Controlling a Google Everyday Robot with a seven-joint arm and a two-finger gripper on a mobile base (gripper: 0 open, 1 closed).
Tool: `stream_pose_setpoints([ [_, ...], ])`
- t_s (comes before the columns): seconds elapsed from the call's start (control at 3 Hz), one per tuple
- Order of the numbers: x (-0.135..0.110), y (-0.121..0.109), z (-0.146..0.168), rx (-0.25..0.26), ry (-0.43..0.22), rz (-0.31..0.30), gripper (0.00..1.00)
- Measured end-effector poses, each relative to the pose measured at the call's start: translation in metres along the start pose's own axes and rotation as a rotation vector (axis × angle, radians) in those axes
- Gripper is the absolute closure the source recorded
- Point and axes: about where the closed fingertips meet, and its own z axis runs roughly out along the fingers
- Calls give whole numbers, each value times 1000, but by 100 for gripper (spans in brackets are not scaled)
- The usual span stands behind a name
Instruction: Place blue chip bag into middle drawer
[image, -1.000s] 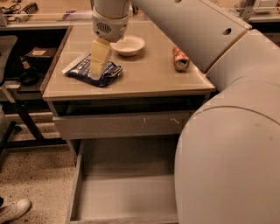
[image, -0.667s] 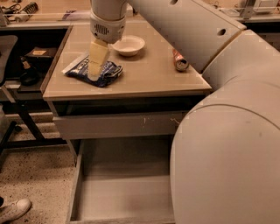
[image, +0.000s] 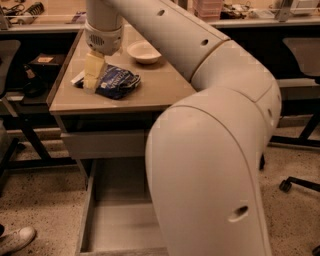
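Observation:
The blue chip bag (image: 118, 82) lies crumpled on the tabletop (image: 150, 92), near its left front part, with a pale end seam (image: 78, 79) sticking out to the left. My gripper (image: 92, 75) points straight down from the wrist (image: 103, 39) and sits at the bag's left end, on or just above it. The middle drawer (image: 86, 210) is pulled out below the table, and its plain grey floor (image: 120, 225) shows. My arm (image: 215, 150) hides the drawer's right half.
A small white bowl (image: 144, 51) stands on the table behind the bag. A shut grey drawer front (image: 102, 144) sits above the open drawer. A black office chair (image: 302, 100) is at the right, a shoe (image: 15, 239) at the lower left, and dark shelving (image: 35, 75) at the left.
My arm has swung further in, toward the middle of the view. The orange can is now hidden behind the arm. The gripper has moved from the bag's middle to its left end.

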Motion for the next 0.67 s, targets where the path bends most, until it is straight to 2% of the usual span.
stream_pose_setpoints([
  [0.67, -19, -20, 31, -1, 7, 20, 0],
])
